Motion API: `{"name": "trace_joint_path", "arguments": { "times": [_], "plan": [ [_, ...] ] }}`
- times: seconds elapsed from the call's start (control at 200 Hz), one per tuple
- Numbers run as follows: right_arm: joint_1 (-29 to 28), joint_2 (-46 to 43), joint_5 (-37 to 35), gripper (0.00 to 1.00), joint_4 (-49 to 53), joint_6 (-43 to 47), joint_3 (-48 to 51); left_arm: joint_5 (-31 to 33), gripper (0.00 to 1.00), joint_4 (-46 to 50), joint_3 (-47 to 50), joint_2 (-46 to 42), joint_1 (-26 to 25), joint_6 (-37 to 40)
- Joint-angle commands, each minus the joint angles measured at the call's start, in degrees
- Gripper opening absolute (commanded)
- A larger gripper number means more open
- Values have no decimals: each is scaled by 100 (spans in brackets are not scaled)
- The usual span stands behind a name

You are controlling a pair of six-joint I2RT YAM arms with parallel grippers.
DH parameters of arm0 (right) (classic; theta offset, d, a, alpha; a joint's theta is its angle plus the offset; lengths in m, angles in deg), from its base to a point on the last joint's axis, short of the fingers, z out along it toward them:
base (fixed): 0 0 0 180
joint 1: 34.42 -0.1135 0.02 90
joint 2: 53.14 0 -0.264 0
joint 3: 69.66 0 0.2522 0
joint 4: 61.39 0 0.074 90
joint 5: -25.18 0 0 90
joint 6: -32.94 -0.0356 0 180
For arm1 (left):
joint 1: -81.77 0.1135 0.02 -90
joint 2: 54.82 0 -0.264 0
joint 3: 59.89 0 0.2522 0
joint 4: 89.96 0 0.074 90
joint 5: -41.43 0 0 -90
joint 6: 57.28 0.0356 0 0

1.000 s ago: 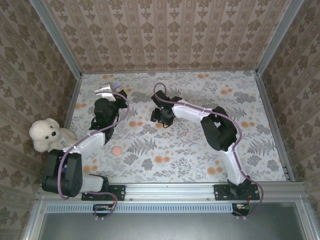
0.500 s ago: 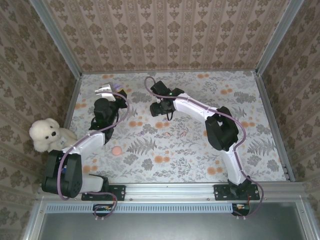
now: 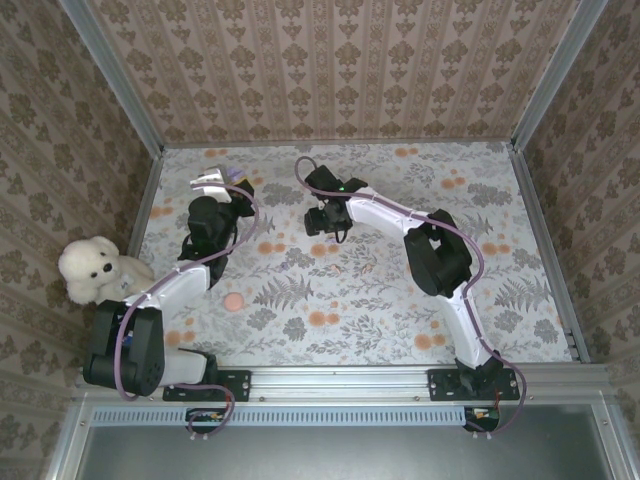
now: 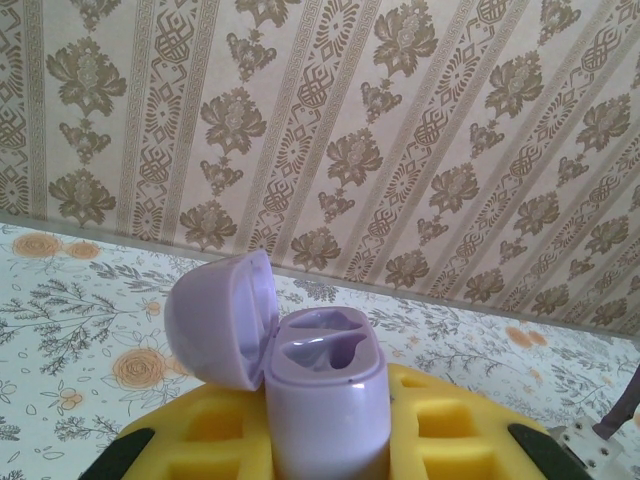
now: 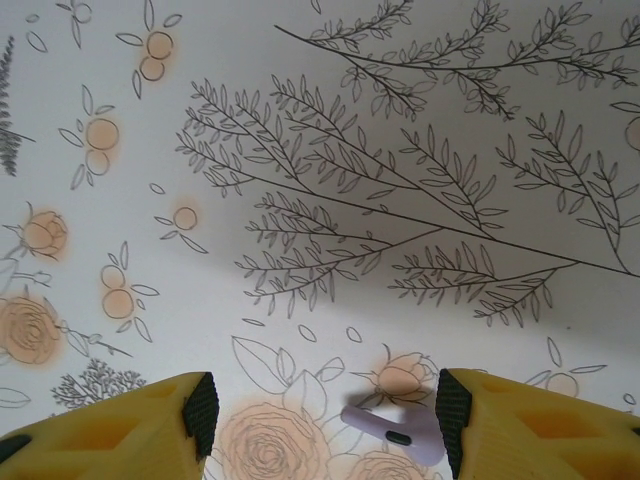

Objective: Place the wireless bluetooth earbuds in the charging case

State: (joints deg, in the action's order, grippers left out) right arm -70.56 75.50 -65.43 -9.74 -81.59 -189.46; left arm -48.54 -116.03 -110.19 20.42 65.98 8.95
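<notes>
So the left claw (image 4: pixel 328 445) is clamped tight on the small lilac plastic charging case (image 4: pixel 325 395), which is squeezed between its yellow foam fingers (image 4: pixel 215 432). The case stands upright in the grip. Its domed hinged lid (image 4: pixel 218 320) is flipped open and leans off to the left side of the claw, and two moulded wells face up. From the overhead camera that claw sits over the far left part of the floral-print tabletop (image 3: pixel 400 290), with a bit of lilac showing at its tip.

The right claw (image 5: pixel 320 425) is spread wide and pointing down at the table, gripping nothing. One small lilac earbud (image 5: pixel 393 428) lies flat on the tabletop between its yellow fingers (image 5: pixel 110 432). It's way over toward the finger on the right of the wrist view, just beside its black pad, but I can't tell if it actually touches. From above, this claw hangs off to the right of the left one, well apart from it.

Also around: a white fluffy plush dog (image 3: pixel 95 268) beside the left arm, on the near side of the left claw. There's a small pinkish ball (image 3: pixel 233 302) on the table too, nearer the bases than either claw.
</notes>
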Motion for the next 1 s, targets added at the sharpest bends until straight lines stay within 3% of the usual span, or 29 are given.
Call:
{"name": "trace_joint_path", "arguments": {
  "times": [0.0,0.385,0.995],
  "plan": [
    [-16,224,196,63,14,-331,-220,66,0,-85,-129,-176,-47,81],
    [-101,712,358,63,296,-430,-712,93,0,-87,-98,-255,-42,87],
    [-288,660,288,59,969,-106,-611,93,0,-75,-165,-234,-47,75]
  ]
}}
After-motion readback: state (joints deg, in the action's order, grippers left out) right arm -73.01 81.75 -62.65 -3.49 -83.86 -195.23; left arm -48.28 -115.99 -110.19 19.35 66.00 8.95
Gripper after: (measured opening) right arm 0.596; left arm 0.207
